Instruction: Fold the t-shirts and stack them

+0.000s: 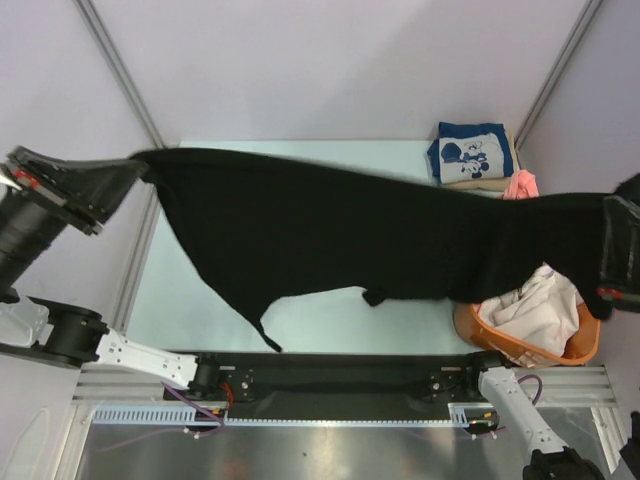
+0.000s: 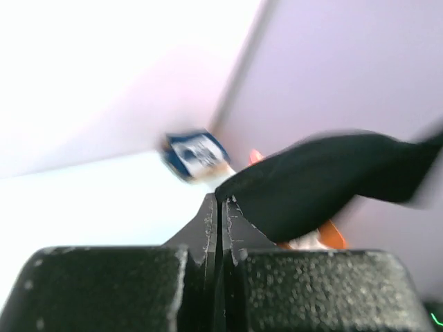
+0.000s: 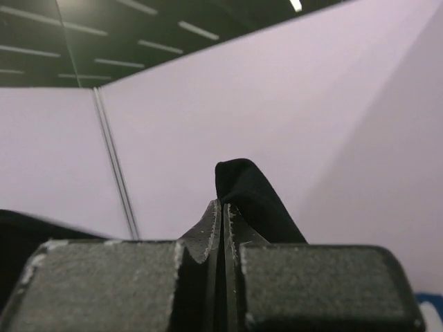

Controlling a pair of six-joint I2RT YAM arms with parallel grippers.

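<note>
Tabletop (image 1: 330, 325) of pale green is spanned from left to right by the large black t-shirt (image 1: 330, 235), which is held stretched above it between the two arms. Its upper edge is pulled taut in a line from the far left corner down towards the right side. The lower part is left hanging, with a pointed corner drooping towards the near edge.

At the near right the orange basket (image 1: 575, 348) is seen, partly covered by the black cloth, and an off-white t-shirt (image 1: 535, 305) is crumpled inside it. At the far right corner a folded navy t-shirt (image 1: 470, 152) with white cartoon print is laid flat. A pink t-shirt (image 1: 520, 185) is glimpsed just beside it, partly hidden behind the black one.

The left pincer (image 2: 220, 207) is closed tight on one end of the black t-shirt, the cloth being pinched at the fingertips. The right pincer (image 3: 221, 211) is likewise clamped on the other end, a fold of black fabric being gripped between its closed jaws.
</note>
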